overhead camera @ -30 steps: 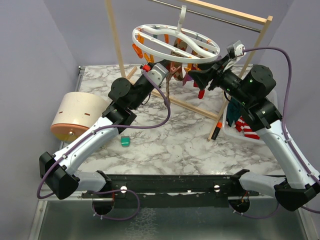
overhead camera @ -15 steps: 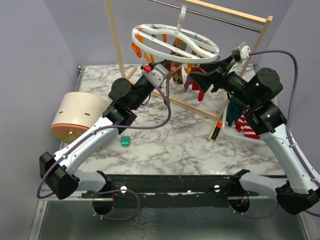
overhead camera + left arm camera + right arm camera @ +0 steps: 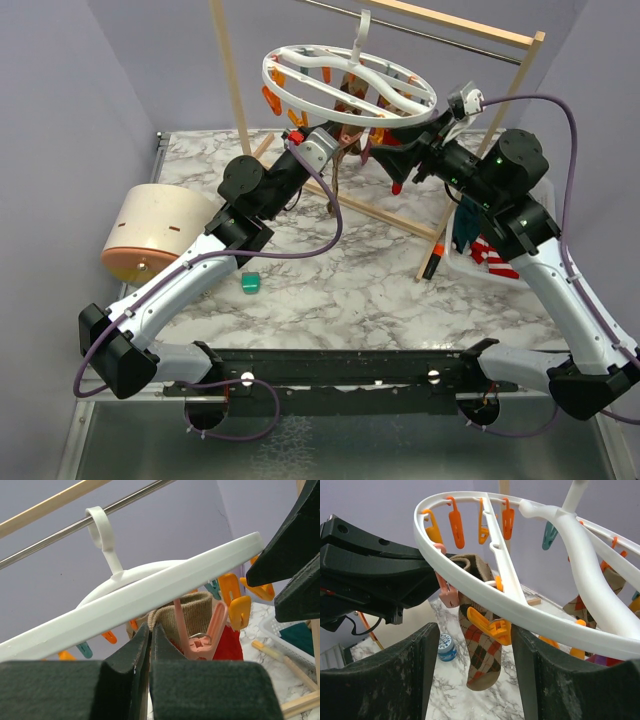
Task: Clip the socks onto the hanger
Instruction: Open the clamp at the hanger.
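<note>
Round white plastic hanger ring with cross spokes hangs by its hook from the metal rod of the light wooden rack frame, far middle of the scene, above the white marble bench. Orange and teal clips dangle under its rim.

Brown argyle sock hangs below the ring's left side, tan ribbed cuff up at rim level, toe down, clear of the bench. Pink clip hangs just beside the cuff; cannot tell if it bites the fabric.

Left gripper reaches in from the left under the rim, fingers clenched on the cuff edge. Right gripper faces it from the right, fingers released and wide apart, gripping nothing. An orange clip on the near rim sits ahead between them, in front of the sock.

Red sock hangs behind the pink clip. A second argyle sock hangs further right under the ring.

More socks lie off the hanger in the white plastic basket at the bench's right side, under the right arm: dark teal sock, red-white striped sock.

Round beige cylindrical container lies on its side at the bench's left. Small teal plastic piece lies loose on the bench, near middle.
</note>
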